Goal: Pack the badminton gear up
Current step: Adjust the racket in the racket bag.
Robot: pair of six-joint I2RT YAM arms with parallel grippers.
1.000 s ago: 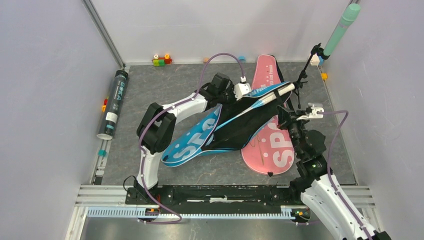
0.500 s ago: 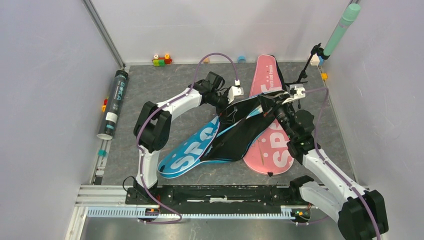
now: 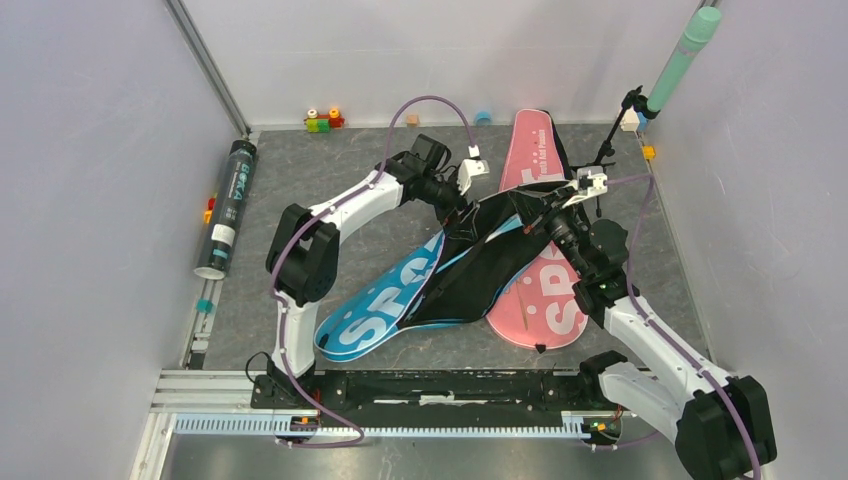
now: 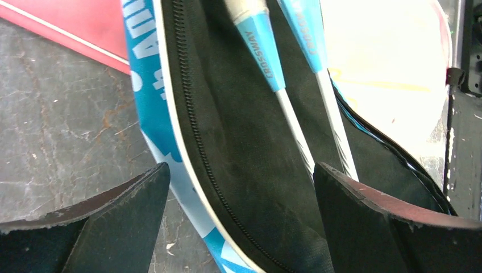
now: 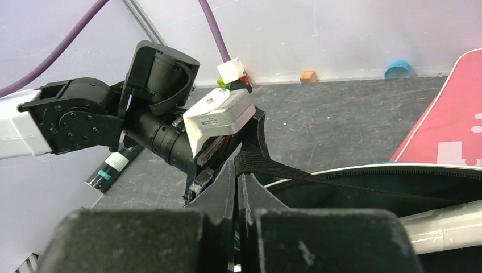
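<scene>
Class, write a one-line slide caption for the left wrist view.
Open left gripper above the unzipped blue racket bag, two blue rackets lying inside.

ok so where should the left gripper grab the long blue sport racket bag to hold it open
Probably the zip-lined rim of the long blue fabric racket bag, from above: that thin edge lies between the fingers of the open left gripper, one on the blue outer side, one over the black lining.
</scene>
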